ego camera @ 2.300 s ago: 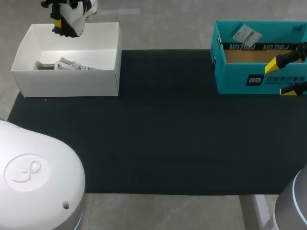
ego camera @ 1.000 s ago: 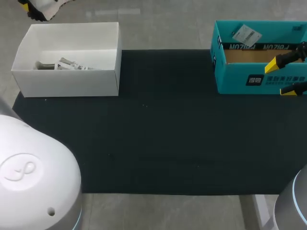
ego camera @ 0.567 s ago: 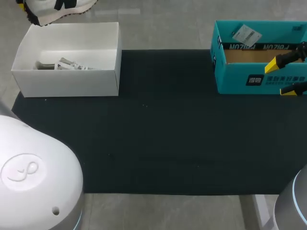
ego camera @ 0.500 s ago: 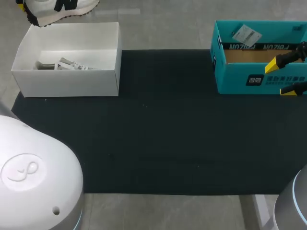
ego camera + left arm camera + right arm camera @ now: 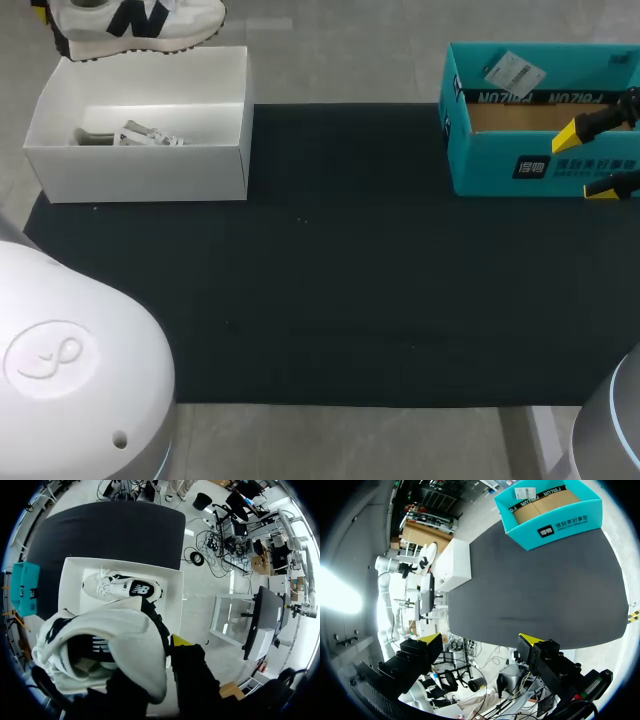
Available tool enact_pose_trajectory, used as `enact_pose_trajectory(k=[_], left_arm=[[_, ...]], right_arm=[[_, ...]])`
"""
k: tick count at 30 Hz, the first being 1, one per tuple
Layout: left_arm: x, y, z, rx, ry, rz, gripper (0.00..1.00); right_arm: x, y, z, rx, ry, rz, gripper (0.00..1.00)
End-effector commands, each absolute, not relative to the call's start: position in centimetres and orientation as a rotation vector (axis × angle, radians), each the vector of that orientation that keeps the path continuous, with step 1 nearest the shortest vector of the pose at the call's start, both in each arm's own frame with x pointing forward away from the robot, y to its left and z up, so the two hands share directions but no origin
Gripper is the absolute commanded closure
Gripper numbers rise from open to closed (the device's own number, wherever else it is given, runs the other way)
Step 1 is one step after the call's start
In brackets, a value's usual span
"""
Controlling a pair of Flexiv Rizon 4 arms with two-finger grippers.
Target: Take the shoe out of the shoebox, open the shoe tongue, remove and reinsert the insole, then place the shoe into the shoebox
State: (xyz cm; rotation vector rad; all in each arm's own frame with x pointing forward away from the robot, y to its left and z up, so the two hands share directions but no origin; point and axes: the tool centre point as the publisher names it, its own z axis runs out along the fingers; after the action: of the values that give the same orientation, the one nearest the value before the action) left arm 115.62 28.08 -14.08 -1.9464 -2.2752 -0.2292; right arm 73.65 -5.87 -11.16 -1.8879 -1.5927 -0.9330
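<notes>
my left claw (image 5: 172, 647) is clamped on the shoe (image 5: 135, 22), a white trainer with a dark letter on its side. in my left wrist view the shoe fills the space right at the claw, its opening turned toward the camera. one yellow fingertip (image 5: 180, 641) shows just beside the shoe's heel end, and the other is hidden behind the shoe.

from the head view the shoe hangs in the air, sole down and about level, toe pointing to my right. it is over the far wall of the shoebox (image 5: 140, 170), not inside it. the shoebox is white and open, and it sits at the far left corner of the black mat (image 5: 330, 280). a second shoe (image 5: 122, 587) sits upright on the shoebox floor, nearer the mat than the one i hold.

my right claw (image 5: 480, 640) is spread wide with nothing between its yellow fingertips (image 5: 431, 639). in the head view it is at the far right, by the front wall of the teal box (image 5: 500, 150). one tip lies across the box's front rim and the other sits lower, at the front wall's bottom edge. i cannot tell whether either tip touches the box. the teal box is open, stands on the mat's far right corner well apart from the shoebox, and has a brown cardboard floor.
</notes>
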Motion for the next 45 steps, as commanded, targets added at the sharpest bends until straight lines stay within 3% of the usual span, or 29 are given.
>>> enact_pose_trajectory(k=[1,11,17,26,45], left_arm=[[115.9,28.4,-13.7,-1.983,-2.237,-0.213,1.00],[115.9,28.4,-13.7,-1.983,-2.237,-0.213,1.00],[116.9,29.9,-14.3,-2.196,-2.233,0.031,1.00],[118.6,31.6,-16.1,-2.325,-2.127,-0.069,1.00],[119.7,30.7,-26.0,-2.449,-1.923,-0.288,1.00]], right_arm=[[73.6,-5.8,-11.2,-1.891,-1.593,-0.933,0.00],[73.6,-5.8,-11.2,-1.891,-1.593,-0.933,0.00],[73.6,-5.8,-11.2,-1.891,-1.593,-0.933,0.00],[73.6,-5.8,-11.2,-1.891,-1.593,-0.933,0.00],[73.6,-5.8,-11.2,-1.891,-1.593,-0.933,0.00]])
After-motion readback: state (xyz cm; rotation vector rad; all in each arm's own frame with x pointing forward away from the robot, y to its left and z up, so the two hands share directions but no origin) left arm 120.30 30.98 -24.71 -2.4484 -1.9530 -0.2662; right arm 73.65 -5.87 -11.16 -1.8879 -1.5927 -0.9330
